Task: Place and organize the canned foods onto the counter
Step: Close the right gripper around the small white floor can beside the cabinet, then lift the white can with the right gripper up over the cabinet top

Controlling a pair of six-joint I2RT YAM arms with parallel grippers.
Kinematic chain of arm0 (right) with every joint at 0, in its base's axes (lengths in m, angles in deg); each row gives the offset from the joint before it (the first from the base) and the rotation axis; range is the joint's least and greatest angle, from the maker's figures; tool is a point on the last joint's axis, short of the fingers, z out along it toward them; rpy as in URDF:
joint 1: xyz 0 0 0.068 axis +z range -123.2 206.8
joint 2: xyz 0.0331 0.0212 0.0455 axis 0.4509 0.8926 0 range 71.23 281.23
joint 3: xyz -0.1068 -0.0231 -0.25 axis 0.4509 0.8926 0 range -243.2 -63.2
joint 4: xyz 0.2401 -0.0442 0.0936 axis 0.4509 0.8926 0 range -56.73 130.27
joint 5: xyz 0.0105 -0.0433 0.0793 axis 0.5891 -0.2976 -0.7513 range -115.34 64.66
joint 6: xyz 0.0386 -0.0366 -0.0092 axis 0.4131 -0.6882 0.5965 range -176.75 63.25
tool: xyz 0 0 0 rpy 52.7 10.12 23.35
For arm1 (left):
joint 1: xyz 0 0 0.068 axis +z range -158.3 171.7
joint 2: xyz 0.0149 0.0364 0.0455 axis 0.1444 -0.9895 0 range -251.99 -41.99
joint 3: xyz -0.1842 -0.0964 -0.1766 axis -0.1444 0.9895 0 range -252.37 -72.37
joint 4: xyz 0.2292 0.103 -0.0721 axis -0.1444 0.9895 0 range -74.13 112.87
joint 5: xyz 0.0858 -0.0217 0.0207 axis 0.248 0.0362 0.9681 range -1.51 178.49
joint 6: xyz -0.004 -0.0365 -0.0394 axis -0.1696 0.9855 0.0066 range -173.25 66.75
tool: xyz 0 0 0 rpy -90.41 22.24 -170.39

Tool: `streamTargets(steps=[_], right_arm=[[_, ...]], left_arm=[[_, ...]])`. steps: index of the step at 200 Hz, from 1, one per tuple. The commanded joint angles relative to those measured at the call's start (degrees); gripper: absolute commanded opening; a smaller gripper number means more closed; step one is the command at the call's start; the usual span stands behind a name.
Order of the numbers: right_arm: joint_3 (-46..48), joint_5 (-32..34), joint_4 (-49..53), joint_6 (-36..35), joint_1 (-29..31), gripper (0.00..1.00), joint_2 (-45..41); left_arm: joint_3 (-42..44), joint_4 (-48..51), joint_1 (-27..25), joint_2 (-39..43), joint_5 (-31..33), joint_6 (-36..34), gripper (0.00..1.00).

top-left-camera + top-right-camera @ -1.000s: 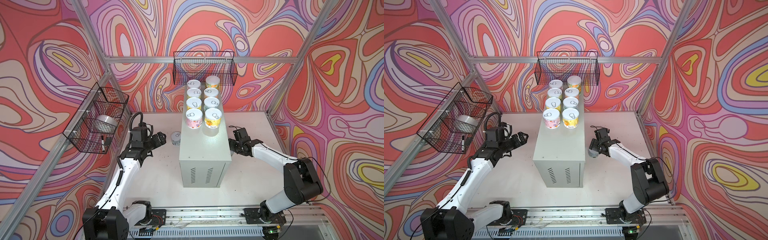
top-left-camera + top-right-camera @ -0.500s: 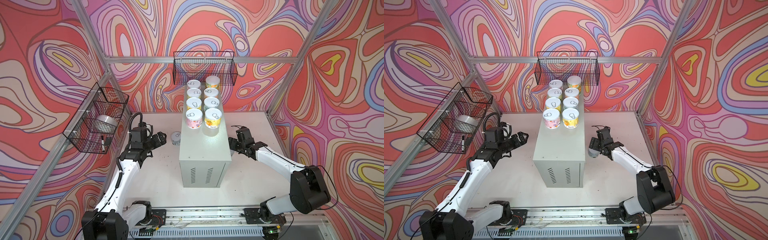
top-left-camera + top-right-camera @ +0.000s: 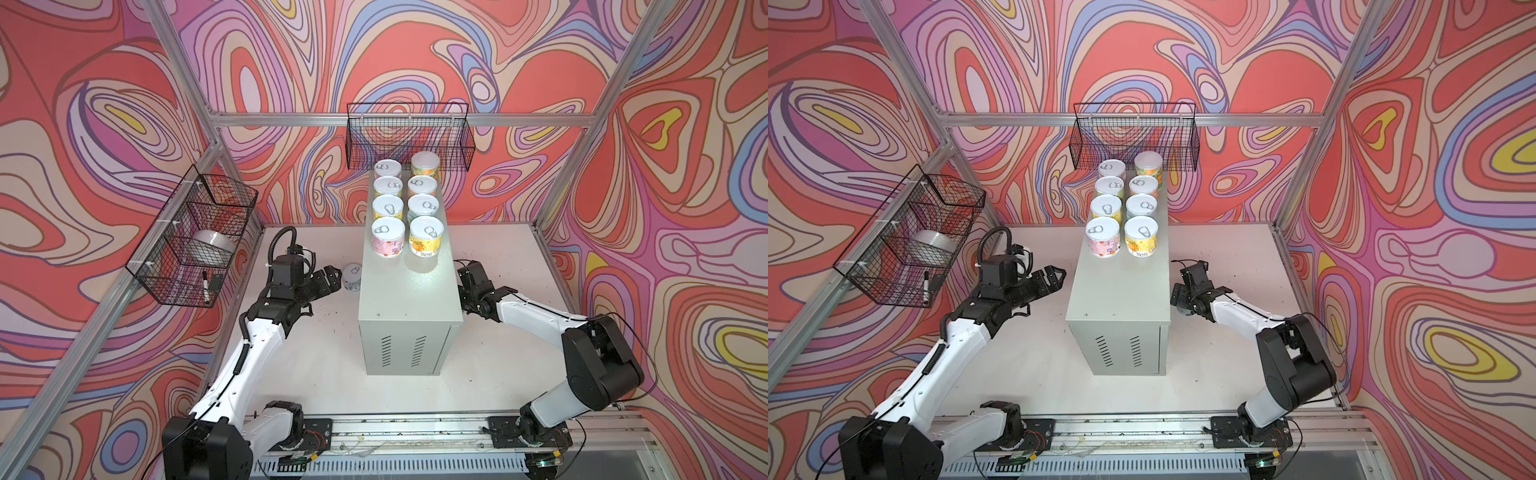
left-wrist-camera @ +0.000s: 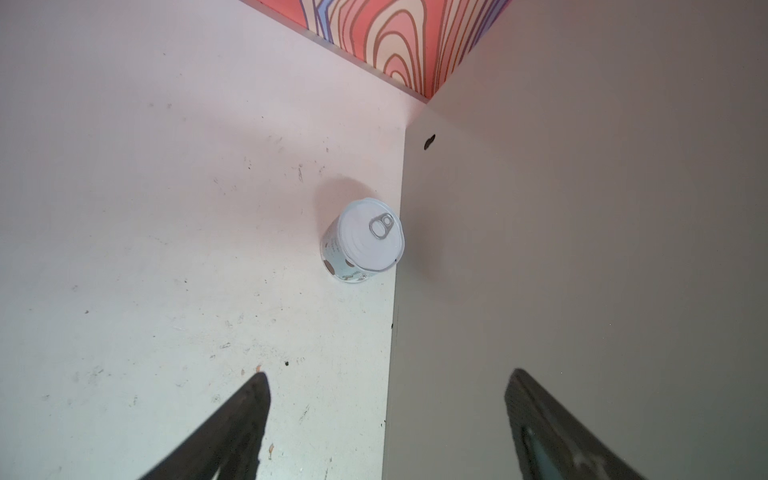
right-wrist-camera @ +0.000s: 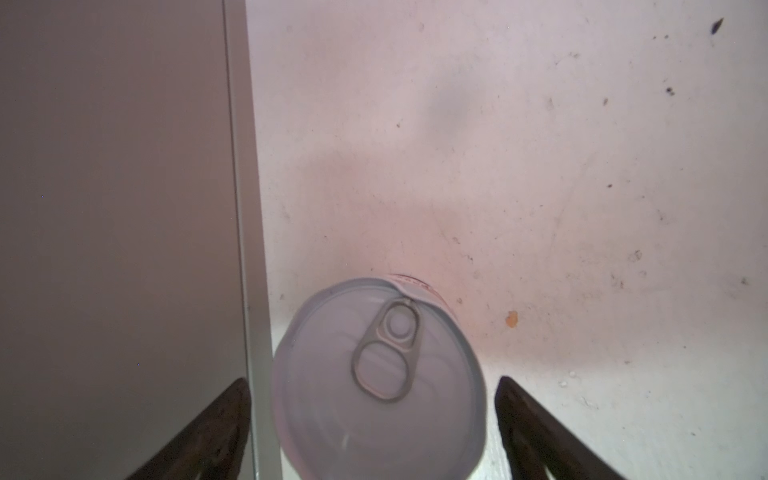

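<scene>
Left gripper (image 4: 387, 374) is hanging spread, right gripper (image 5: 372, 379) straddling a can (image 5: 395, 332) (jaws wide); side basket (image 3: 174, 286) is holding a roll (image 3: 214, 243).

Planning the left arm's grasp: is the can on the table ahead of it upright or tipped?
Upright: the can stands on the table, pull-tab lid facing up.

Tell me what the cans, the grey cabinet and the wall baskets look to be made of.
Cans: likely metal, dull silver lids with pressed rings and pull tabs; sides wrapped in printed labels, paper or film. Cabinet: seemingly sheet metal, painted matte pale grey, with punched vent slits. Baskets: black coated wire, a thin open grid.
</scene>
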Motion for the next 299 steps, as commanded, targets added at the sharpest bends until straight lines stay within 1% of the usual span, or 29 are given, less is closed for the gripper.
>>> streamTargets(steps=[1,19,37,68,113,130,141,148,158,166,172,178,181,182,213,243,271,299], right_arm=[[0.4,2.8,-0.9,1.2,0.1,0.94,2.2],[0.5,3.5,-2.2,1.4,0.1,0.93,3.5],[0.3,4.4,-3.2,1.7,0.1,0.92,4.8],[0.2,5.1,-4.8,1.9,0.1,0.87,6.2],[-0.1,6.0,-5.0,1.4,0.1,0.84,7.2],[0.0,6.2,-5.1,1.3,0.1,0.77,7.8],[0.2,6.1,-5.4,1.2,0.1,0.71,8.1],[0.2,6.1,-5.4,1.2,0.2,0.63,8.2],[0.3,5.9,-5.3,1.1,0.1,0.56,8.2],[0.5,5.8,-5.3,0.9,0.2,0.43,7.8],[0.5,5.8,-4.9,0.8,0.1,0.27,7.5],[0.5,5.9,-4.5,0.7,0.2,0.09,7.0],[0.4,6.0,-4.1,0.6,0.2,0.01,6.6],[0.4,6.0,-4.0,0.6,0.2,0.00,6.5],[0.1,6.3,0.3,-1.1,0.2,0.00,0.7],[-2.6,6.2,9.7,-3.5,0.1,0.00,-8.3],[-8.4,7.2,21.6,-6.3,0.1,0.00,-16.6],[-18.6,7.9,33.2,-8.5,0.2,0.00,-21.4]], left_arm=[[1.5,-2.3,-1.7,-1.2,1.7,1.5,0.89],[1.7,-4.3,-2.2,-1.5,1.8,1.9,0.89],[1.4,-4.3,-2.3,-1.9,2.1,1.7,0.89],[1.5,-4.7,-2.4,-2.5,1.5,1.9,0.89],[1.7,-4.9,-2.8,-2.9,1.6,2.0,0.88],[1.7,-4.7,-2.8,-2.8,1.6,1.9,0.88],[1.5,-4.5,-2.8,-2.7,1.7,1.8,0.88],[1.5,-4.4,-2.8,-2.6,1.7,1.7,0.88],[1.4,-4.3,-2.8,-2.5,1.8,1.7,0.88],[1.4,-4.2,-2.8,-2.4,1.7,1.6,0.88],[1.2,-4.0,-2.8,-2.3,1.8,1.6,0.88],[1.1,-3.9,-2.8,-2.2,1.8,1.5,0.88],[1.2,-3.9,-2.9,-2.2,1.8,1.6,0.88],[1.2,-3.9,-2.9,-2.2,1.8,1.5,0.88],[1.2,-3.8,-2.9,-2.0,2.1,1.3,0.88],[0.9,-3.5,-2.9,-2.0,2.2,1.1,0.88],[0.2,-3.1,-2.8,-1.9,2.3,0.8,0.88],[-0.8,-0.9,-2.9,-2.2,2.5,0.4,0.88]])
